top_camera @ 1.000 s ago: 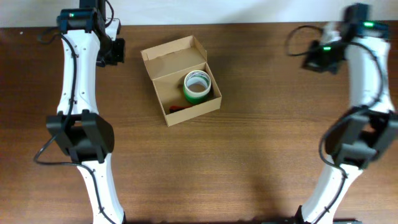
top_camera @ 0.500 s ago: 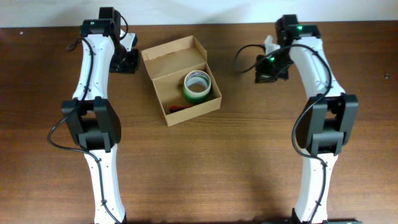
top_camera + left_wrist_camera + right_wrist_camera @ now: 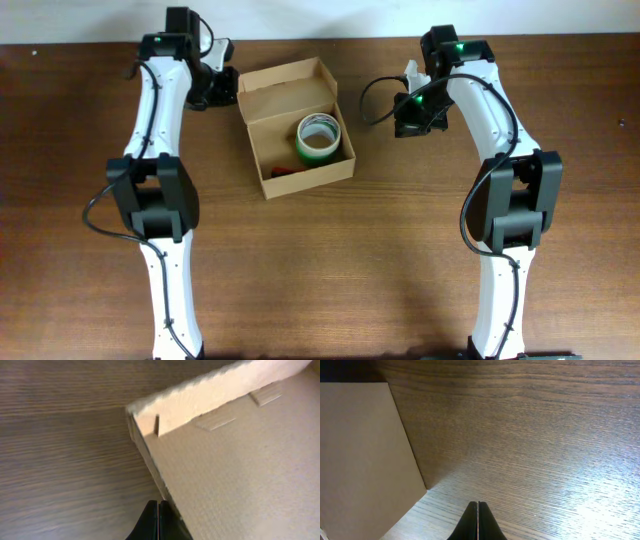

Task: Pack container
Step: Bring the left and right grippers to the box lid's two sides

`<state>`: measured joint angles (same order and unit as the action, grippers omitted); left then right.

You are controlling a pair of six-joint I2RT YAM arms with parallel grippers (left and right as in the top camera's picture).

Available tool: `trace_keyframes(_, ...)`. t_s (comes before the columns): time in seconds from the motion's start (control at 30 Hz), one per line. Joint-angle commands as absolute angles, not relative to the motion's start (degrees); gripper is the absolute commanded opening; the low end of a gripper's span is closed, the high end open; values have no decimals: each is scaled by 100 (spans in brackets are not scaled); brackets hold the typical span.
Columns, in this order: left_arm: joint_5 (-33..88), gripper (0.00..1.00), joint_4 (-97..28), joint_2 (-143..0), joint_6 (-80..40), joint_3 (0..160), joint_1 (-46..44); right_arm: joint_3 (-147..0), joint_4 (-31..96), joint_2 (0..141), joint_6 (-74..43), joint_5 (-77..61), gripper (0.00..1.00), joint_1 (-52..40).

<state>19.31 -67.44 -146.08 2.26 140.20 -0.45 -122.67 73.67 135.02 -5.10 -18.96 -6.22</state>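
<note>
**Q:** Where does the task's thing lie?

**A:** On the bench [image 3: 400, 250], between the arms, lies the cardboard container [image 3: 310, 182]. Its flap lid [image 3: 285, 88] is open on the far side, its long axis runs roughly left to right, and a green tape roll [image 3: 318, 138] sits inside.

**Q:** And the jaws?

**A:** The left gripper [image 3: 158, 510], jaws together, is at the lid's far-left corner, with cardboard just ahead. The right gripper [image 3: 478, 509], jaws together, stands apart on the right. The left arm is nearer, so closing the lid probably starts there.

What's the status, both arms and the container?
Left gripper shut at container flap edge. Right gripper shut over table. Container open, green tape roll inside. Nothing in the way.
</note>
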Motion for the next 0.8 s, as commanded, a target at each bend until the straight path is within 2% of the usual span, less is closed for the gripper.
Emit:
trace_keyframes(0.0,2198,3,-6591,-14829,145,14040,-152,-12252,7391,13544,-421,-1798,4,-635)
trace_keyframes(0.17,2447,2,-6182,-14829,58,14040,-172,-12252,7393,13544,-336,-1732,4,-635)
trace_keyframes(0.5,2193,3,-6254,-14829,-395,14040,86,-12252,6796,13550,-668,-1900,4,-628)
trace_keyframes(0.77,3229,3,-5800,-14831,-987,14040,478,-12252,5170,13996,-2427,-4460,3,-259)
